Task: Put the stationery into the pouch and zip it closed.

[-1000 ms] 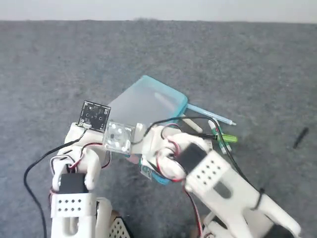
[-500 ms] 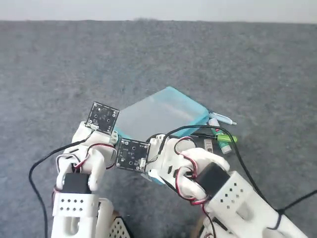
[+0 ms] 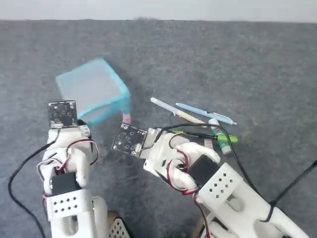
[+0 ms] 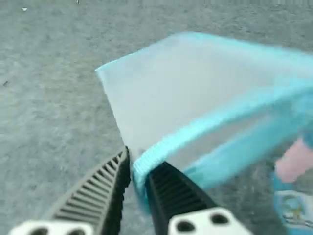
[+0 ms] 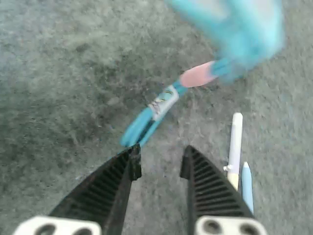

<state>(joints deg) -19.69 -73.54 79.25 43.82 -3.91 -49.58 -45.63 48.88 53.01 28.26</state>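
Translucent plastic with a turquoise fabric trim makes up the pouch (image 3: 91, 87), and you should expect it to be light, floppy and a little slick on its clear faces. The left tool (image 4: 138, 164) is pinched closed on the trimmed edge near one corner, which is the sensible place: the woven trim gives the ridged jaws something to bite, where the smooth panel would likely slide out. Held by that one corner, the pouch appears raised above the table (image 3: 223, 59) on the left side and will probably sag and swing, so its mouth will not stay open on its own. A pink tab (image 5: 198, 76) and a blue strap (image 5: 151, 115) with a small label dangle from it, and the right tool (image 5: 161, 152) sits just short of that strap with its jaws apart and nothing between them. The stationery lies well apart from the pouch, near the right arm: a white pen (image 3: 173, 110) and a blue pen (image 3: 203, 113) side by side, with a green marker (image 3: 225, 139) close by. They are thin, rigid and apt to roll, so take each across its barrel near the middle. The table has a grey, felt-like cover that should damp rolling and give grip, and a pale wall (image 3: 158, 10) runs behind it.
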